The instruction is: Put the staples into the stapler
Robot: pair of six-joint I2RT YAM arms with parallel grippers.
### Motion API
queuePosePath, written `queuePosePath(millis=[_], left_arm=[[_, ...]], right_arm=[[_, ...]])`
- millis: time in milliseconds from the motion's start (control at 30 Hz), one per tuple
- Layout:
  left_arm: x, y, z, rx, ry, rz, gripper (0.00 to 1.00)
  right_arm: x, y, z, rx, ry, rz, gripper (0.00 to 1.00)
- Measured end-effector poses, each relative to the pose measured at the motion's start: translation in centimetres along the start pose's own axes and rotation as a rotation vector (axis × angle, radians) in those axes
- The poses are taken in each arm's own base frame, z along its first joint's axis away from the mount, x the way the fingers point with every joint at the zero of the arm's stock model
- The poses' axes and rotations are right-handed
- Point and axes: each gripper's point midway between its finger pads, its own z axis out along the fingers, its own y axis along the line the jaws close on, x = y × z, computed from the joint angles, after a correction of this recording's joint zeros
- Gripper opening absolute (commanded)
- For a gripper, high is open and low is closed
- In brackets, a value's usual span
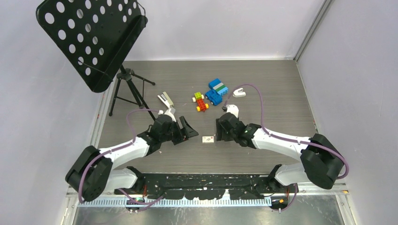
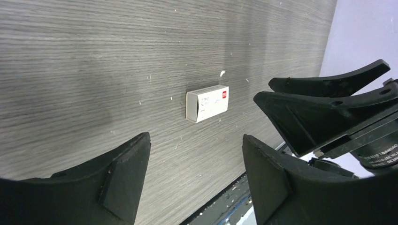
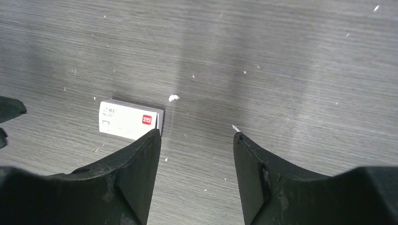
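Note:
The white stapler [image 1: 165, 99] with a grey-beige top lies at the back left of the table, beyond my left arm. A small greyish strip shows just in front of it; I cannot tell whether it is the staples or part of my left gripper's wrist mount. My left gripper [image 1: 190, 128] is open and empty, left of the small white box [image 1: 207, 139]. My right gripper [image 1: 218, 129] is open and empty, right of the box. In the left wrist view the open gripper [image 2: 195, 140] faces the box [image 2: 208, 103]. In the right wrist view the gripper [image 3: 197, 133] hangs over bare table, with the box [image 3: 130, 119] beside its left finger.
Toy blocks [image 1: 201, 101] and a blue block car [image 1: 217, 90] stand at mid-back. A small white claw-shaped piece [image 1: 239, 93] lies to their right. A black music stand [image 1: 94, 37] on a tripod fills the back left. My right gripper's fingers [image 2: 328, 108] show in the left wrist view.

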Motion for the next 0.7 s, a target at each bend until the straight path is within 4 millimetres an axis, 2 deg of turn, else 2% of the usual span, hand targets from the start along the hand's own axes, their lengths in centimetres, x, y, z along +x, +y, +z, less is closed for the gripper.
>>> queuePosePath(millis=[67, 233, 467, 700], left_arm=[[0.4, 0.1, 0.7, -0.002, 0.013, -0.008, 0.67], [1.6, 0.4, 2.1, -0.009, 0.040, -0.020, 0.57], [2.7, 1.2, 4.1, -0.020, 0.071, -0.044, 0.47], [3.0, 0.6, 5.4, 0.024, 0.081, -0.073, 0.39]], right_arm=[[0.5, -0.4, 0.2, 0.004, 0.019, 0.034, 0.63], [1.0, 0.5, 0.4, -0.029, 0.043, 0.080, 0.63], [2.1, 0.5, 1.2, -0.018, 0.085, 0.108, 0.62], [2.6, 0.5, 1.5, -0.012, 0.103, 0.116, 0.62]])
